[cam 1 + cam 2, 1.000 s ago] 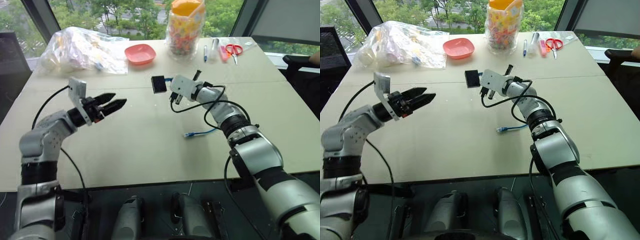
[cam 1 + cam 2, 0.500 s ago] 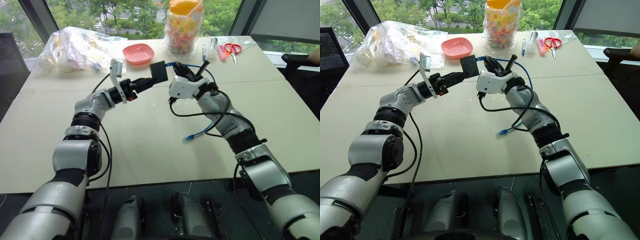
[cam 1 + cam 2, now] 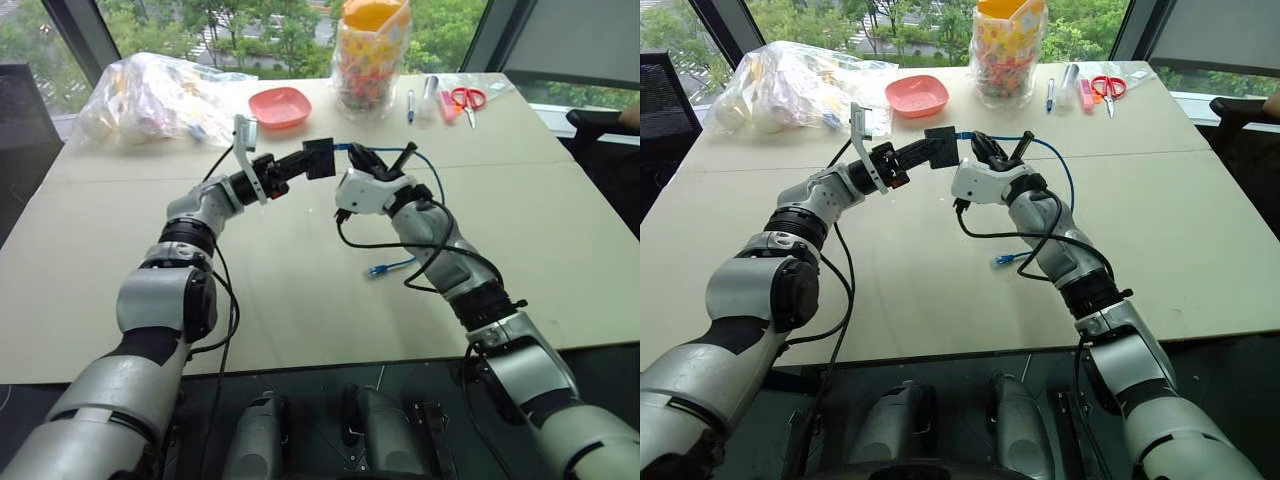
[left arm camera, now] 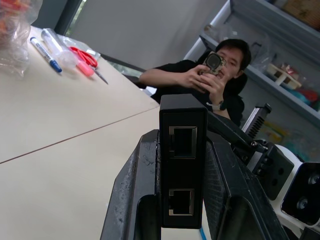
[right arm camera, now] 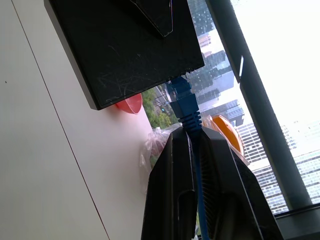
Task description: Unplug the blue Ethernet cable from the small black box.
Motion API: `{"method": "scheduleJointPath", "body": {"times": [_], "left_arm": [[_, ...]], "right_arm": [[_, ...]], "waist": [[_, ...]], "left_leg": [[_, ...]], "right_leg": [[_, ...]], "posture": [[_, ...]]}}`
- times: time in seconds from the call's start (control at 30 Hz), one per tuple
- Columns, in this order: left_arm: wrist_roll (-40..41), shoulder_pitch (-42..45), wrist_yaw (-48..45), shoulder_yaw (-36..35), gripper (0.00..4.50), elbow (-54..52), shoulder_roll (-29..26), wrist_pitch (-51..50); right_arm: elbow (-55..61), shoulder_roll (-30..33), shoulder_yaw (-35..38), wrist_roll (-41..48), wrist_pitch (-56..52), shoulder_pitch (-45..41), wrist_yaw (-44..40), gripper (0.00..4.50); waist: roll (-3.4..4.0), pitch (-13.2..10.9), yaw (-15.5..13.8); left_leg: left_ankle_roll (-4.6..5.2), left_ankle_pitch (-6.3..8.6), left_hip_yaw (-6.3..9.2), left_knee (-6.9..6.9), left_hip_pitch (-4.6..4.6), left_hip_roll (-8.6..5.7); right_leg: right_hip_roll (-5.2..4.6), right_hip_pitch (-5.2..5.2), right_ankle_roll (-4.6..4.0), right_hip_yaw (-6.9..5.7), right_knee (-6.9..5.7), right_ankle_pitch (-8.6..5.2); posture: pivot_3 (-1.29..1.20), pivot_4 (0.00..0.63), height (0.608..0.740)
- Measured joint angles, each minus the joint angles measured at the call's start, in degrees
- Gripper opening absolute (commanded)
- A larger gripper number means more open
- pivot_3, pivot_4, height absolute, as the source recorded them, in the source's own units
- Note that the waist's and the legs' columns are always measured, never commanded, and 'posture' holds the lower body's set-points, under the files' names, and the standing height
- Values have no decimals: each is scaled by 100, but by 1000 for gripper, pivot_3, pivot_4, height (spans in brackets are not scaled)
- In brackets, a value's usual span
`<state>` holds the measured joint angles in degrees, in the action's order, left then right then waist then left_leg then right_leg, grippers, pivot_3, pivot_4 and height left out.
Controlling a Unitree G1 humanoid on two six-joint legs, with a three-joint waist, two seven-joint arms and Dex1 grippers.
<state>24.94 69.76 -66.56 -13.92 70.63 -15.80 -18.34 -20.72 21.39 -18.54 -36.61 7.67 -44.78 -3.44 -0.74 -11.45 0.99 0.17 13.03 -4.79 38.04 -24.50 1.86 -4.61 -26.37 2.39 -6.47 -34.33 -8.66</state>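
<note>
Left claw (image 3: 300,161) clamps the small black box (image 3: 319,158) above the worktop (image 3: 300,300). Right claw (image 5: 192,137) is closed on the blue Ethernet cable (image 5: 186,107), plugged into the box.

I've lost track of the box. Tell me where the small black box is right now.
In the head views the small black box is held above the table's middle, clamped in the left gripper, with the blue Ethernet cable plugged into its right side.

Bright window daylight from ahead, soft shadows, blown-out sky glare.
</note>
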Motion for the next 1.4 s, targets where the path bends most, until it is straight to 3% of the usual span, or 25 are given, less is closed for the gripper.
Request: {"method": "scheduleJointPath", "body": {"times": [0.03,0.13,0.27,0.33,0.5,0.6,0.7,0.93,1.4], "left_arm": [[-14,0,-26,-31,496,0,-1,-5],[-73,0,-56,-48,496,0,-9,-9],[-70,0,67,-113,496,1,-28,-31],[-43,-1,101,-271,496,3,-46,-131],[450,-3,-776,-605,496,-309,-133,-1201],[620,-29,-1236,-579,496,-784,-53,-1794],[738,-258,-1570,-456,496,-1350,-53,-2280],[787,-616,-1697,-200,496,-1818,-42,-2750],[827,-796,-1682,-34,496,-2176,9,-2861]], "right_arm": [[39,0,6,1,-20,4,-28,0],[247,-3,78,169,-14,151,-220,1109],[636,-11,160,541,-35,478,-580,3201],[1048,-177,588,1290,-392,803,-926,4132],[2598,-1666,2385,5429,-3523,1621,-1829,4132],[3143,-1906,3027,7332,-4781,1629,-1879,4132],[3428,-2106,3547,8729,-5297,1627,-1746,4132],[3686,-2160,3666,9883,-5415,1624,-1364,4132],[3454,-1924,3043,9523,-4885,1502,-1337,4132]], "waist": [[0,0,0],[0,0,0],[-1,0,-3],[-3,0,-21],[-5,0,-9],[-4,0,-14],[-2,1,-16],[-1,0,-19],[-1,0,-21]], "left_leg": [[0,0,3,0,0,0],[1,0,6,0,0,0],[1,1,11,0,-1,0],[1,1,17,1,-1,1],[1,1,23,2,-1,11],[1,1,25,7,1,21],[1,2,27,6,4,23],[1,2,26,6,0,21],[2,3,25,6,-2,19]], "right_leg": [[0,0,0,0,0,0],[0,1,0,0,0,0],[0,0,0,0,0,0],[0,3,0,-1,1,0],[1,3,-3,-2,-6,2],[-2,5,-4,-2,-6,2],[-2,5,-5,-2,-5,1],[0,1,-4,-2,-5,1],[-1,0,-4,-2,0,0]], "posture": [[0,150,740],[0,150,740],[0,150,740],[0,150,740],[0,150,740],[0,150,740],[0,150,740],[0,150,740],[0,150,740]]}}
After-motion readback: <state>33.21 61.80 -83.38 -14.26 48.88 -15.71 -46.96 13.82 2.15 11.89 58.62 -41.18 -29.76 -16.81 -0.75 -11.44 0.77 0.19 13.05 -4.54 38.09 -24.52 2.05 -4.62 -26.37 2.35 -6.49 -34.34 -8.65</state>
